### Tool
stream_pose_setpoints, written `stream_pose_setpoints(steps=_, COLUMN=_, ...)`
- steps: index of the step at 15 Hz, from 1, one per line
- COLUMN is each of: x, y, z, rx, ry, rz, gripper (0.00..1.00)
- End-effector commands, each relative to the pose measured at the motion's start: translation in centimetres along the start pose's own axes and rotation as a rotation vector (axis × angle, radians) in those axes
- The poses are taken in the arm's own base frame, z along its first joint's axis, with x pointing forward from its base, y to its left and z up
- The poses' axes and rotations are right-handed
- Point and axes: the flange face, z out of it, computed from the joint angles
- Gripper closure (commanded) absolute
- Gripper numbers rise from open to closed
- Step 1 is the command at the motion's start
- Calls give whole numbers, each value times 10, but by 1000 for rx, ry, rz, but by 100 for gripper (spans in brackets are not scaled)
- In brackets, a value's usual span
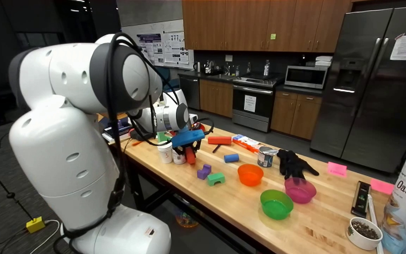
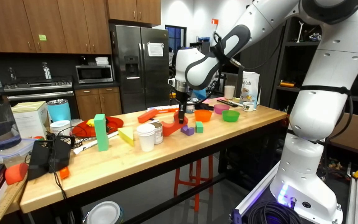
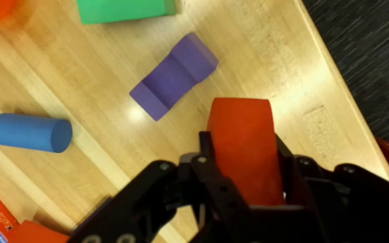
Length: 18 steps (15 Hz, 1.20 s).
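A small white bowl point(image 1: 363, 243), just beside the bag of oats point(image 1: 404, 208), holds small dark bits. The green bowl point(image 1: 276, 210) and the pink bowl point(image 1: 300, 197) stand side by side on the tabletop point(image 1: 236, 204), with the orange bowl point(image 1: 250, 179) near them. A white cup point(image 2: 146, 140) (its inside is hidden) stands just beside a can point(image 2: 158, 133). The jaws grip a red curved block point(image 3: 245, 148): the wrist view shows it between them, pressed from both sides, one end jutting beyond them near the purple block point(image 3: 174, 77). In an exterior view it sits at their tips; I cannot tell whether it touches the tabletop.
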Motion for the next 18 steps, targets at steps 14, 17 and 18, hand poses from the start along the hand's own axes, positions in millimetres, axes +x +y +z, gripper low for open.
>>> stream_pose_setpoints(steps=14, x=-64, y=58, z=-114, rx=-192, ry=-190, rz=-94, gripper=84)
stream_pose_setpoints(steps=17, x=-89, y=54, z=-167, rx=-264, ry=-280, rz=-50, gripper=84)
stream_pose_setpoints(steps=18, x=-98, y=51, z=-182, rx=-277, ry=-304, rz=-27, gripper=84)
